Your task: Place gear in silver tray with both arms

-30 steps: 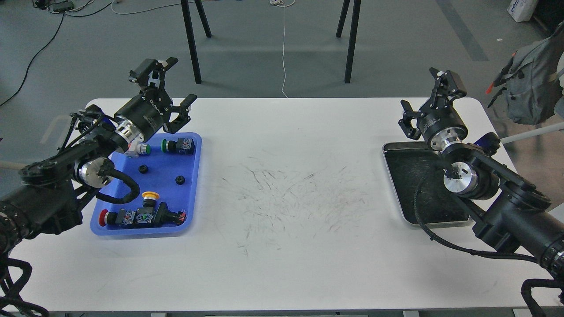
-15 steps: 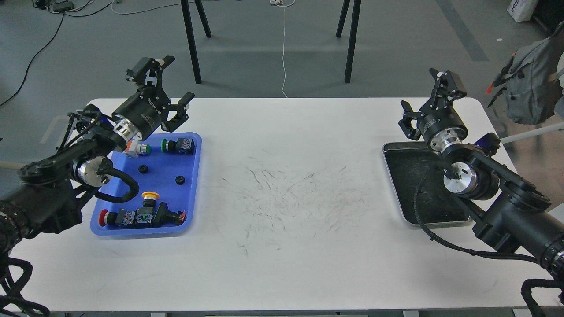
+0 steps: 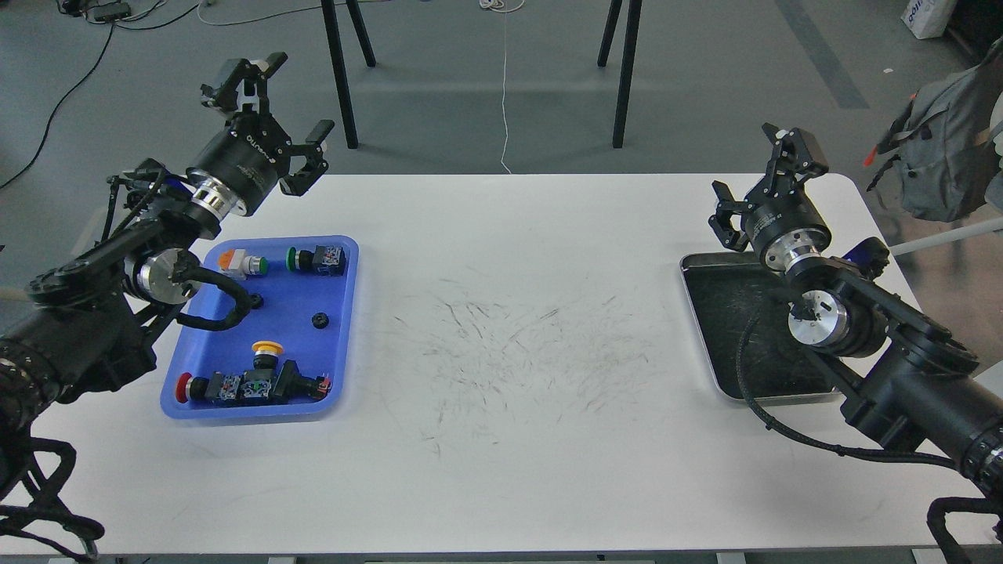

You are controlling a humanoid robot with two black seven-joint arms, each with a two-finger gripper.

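Head view: left pincer (image 3: 270, 106) hangs fully spread and empty above the desk's far left corner. Right pincer (image 3: 764, 184) is likewise spread wide, gripping nothing. Silver tray (image 3: 700, 313) lies directly below and just nearer than the right pincer: shallow, rectangular, rounded corners, shiny raised rim, dark scratched floor, partly covered by the right arm. Two small black gears (image 3: 320, 319) lie in the blue tray (image 3: 345, 352), below and nearer than the left pincer, among push-button switches. White desk (image 3: 501, 439) shows dark scuffs at centre. Grey floor, black stand legs and a grey backpack (image 3: 944, 149) lie beyond.
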